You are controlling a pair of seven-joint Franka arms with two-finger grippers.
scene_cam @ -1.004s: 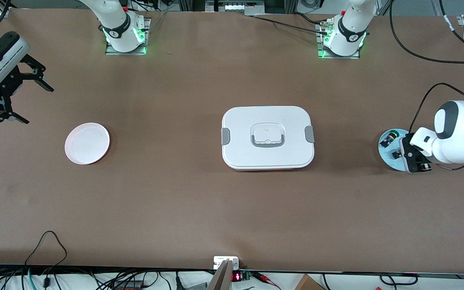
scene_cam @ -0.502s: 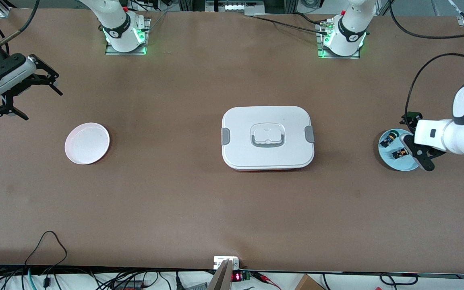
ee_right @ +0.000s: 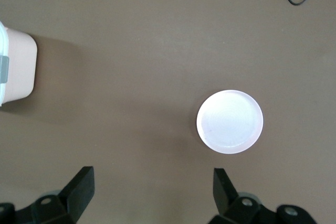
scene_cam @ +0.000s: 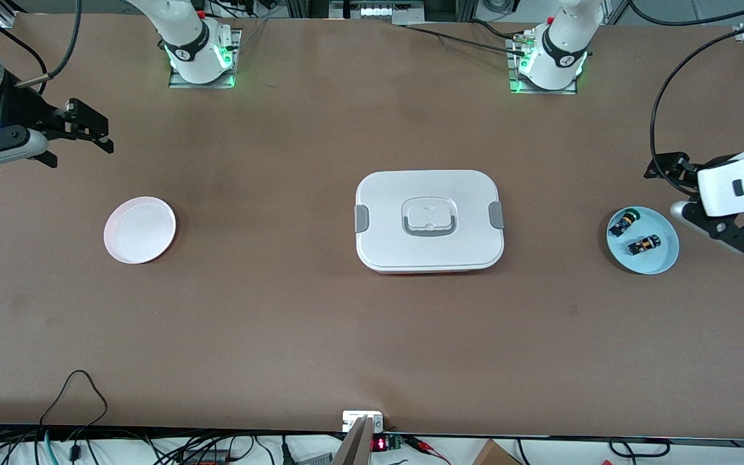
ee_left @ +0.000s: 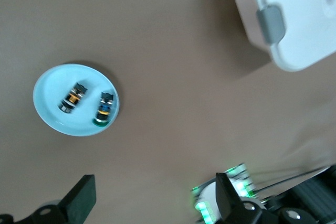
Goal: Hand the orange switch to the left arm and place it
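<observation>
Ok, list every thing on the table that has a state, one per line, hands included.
Box: lid on, both grey latches down.
Blue plate: holds both switches.
Orange switch: lying on its side, untouched.
Green switch: lying on its side, beside the orange one.
Pink plate: empty.
Left hand: open, holding nothing, beside the blue plate.
Right hand: open, holding nothing, at its end of the table.

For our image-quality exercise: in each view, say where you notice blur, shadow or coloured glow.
Front view: even lighting; green glow at both arm bases; the large white plastic box casts a soft shadow on the brown table. Left wrist view: slightly blurred, yet the tiny black orange-banded switch on the pale blue plate stays readable. Right wrist view: sharper; the round pink plate looks washed out.
</observation>
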